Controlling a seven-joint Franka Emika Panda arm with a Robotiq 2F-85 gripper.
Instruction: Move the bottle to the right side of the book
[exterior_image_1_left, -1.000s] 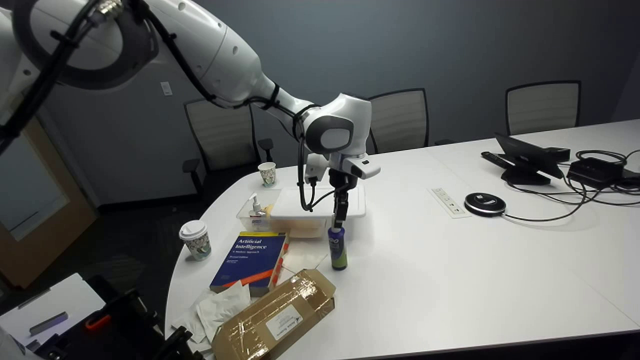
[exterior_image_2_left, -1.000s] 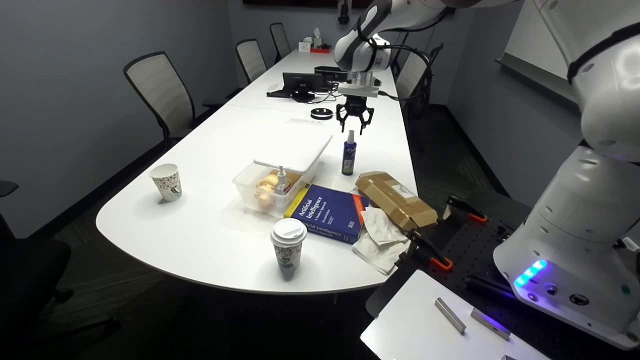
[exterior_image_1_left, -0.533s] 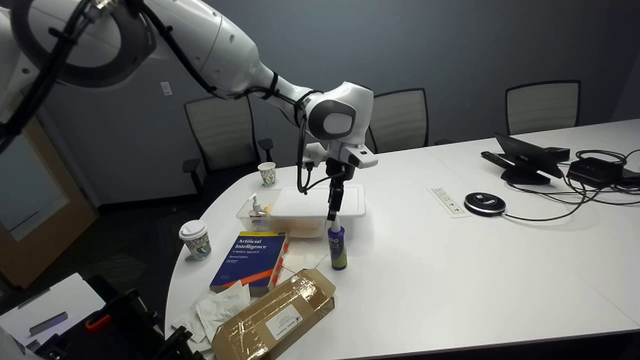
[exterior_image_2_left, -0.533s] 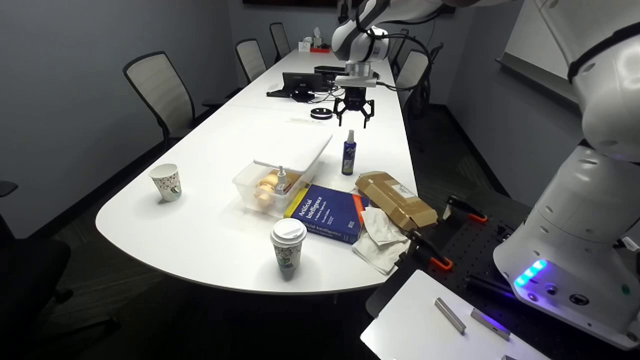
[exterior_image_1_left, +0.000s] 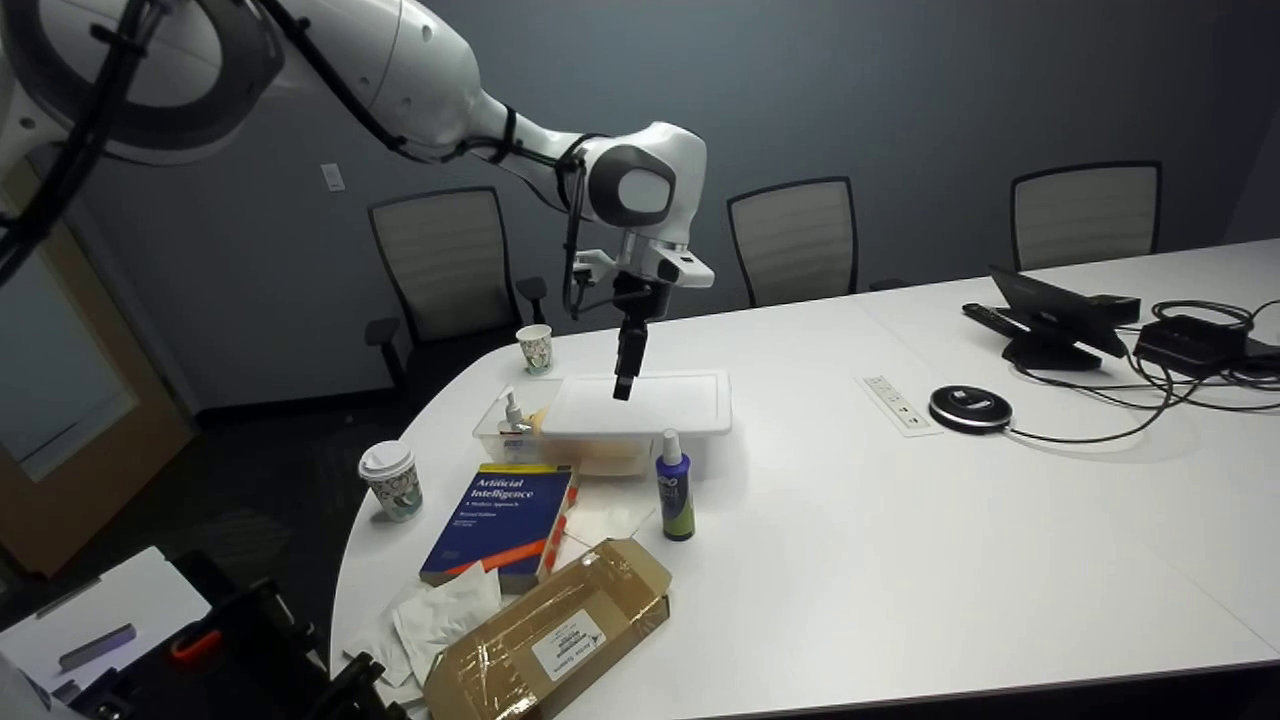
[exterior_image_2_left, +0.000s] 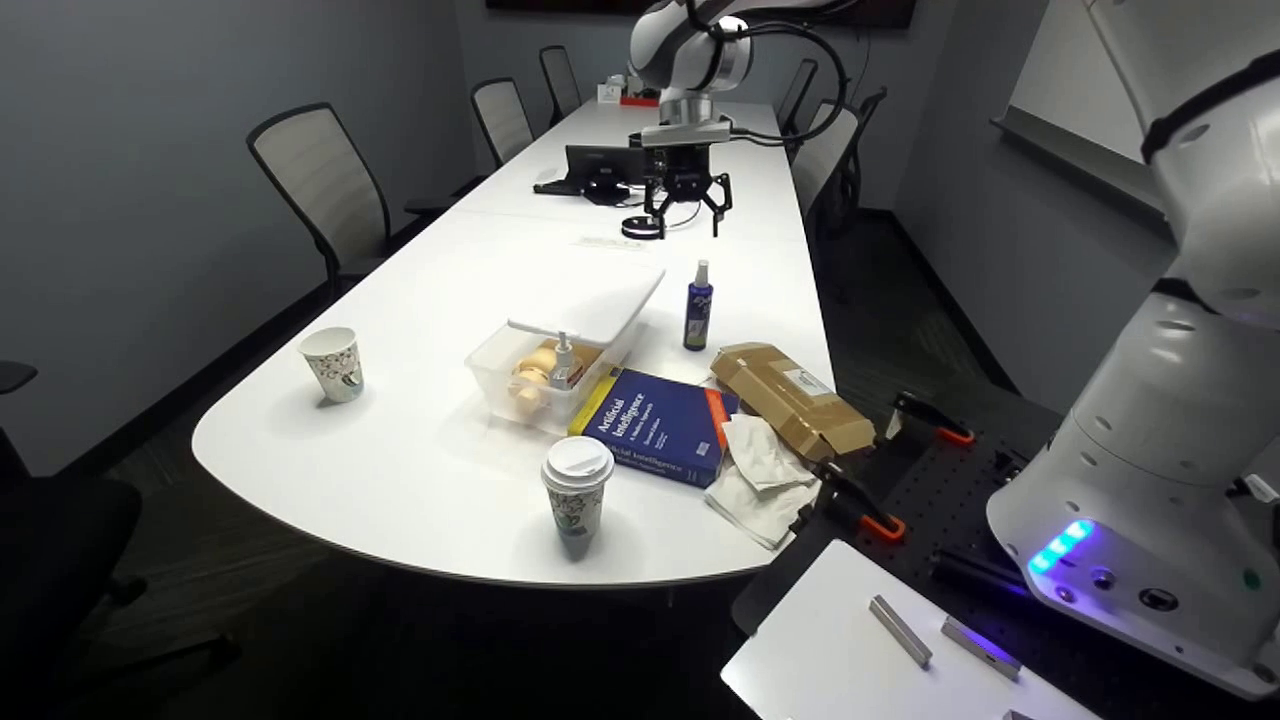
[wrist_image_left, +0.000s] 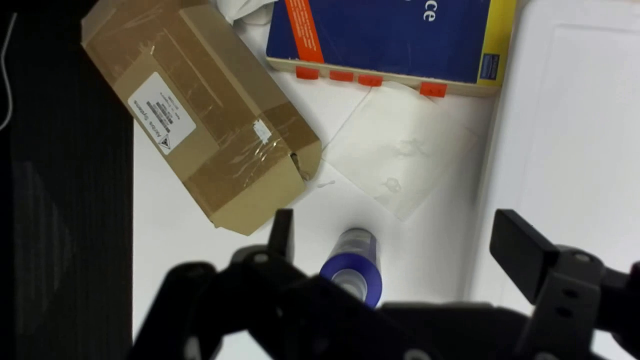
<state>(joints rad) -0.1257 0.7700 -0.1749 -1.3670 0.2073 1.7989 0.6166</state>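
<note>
Hovering with its fingers spread wide and gripping nothing, the gripper (exterior_image_2_left: 688, 235) is higher than and apart from the blue-and-green spray bottle (exterior_image_1_left: 676, 500), which lies toward 7 o'clock from the fingertips in the wrist view and toward 5 o'clock in an exterior view. There the bottle stands upright on the white table (exterior_image_1_left: 900, 560), long axis vertical, at about 3 o'clock of the "Artificial Intelligence" textbook (exterior_image_1_left: 505, 525), not touching it. That seems to satisfy the task, so the coming move probably calls only for lifting clear.
</note>
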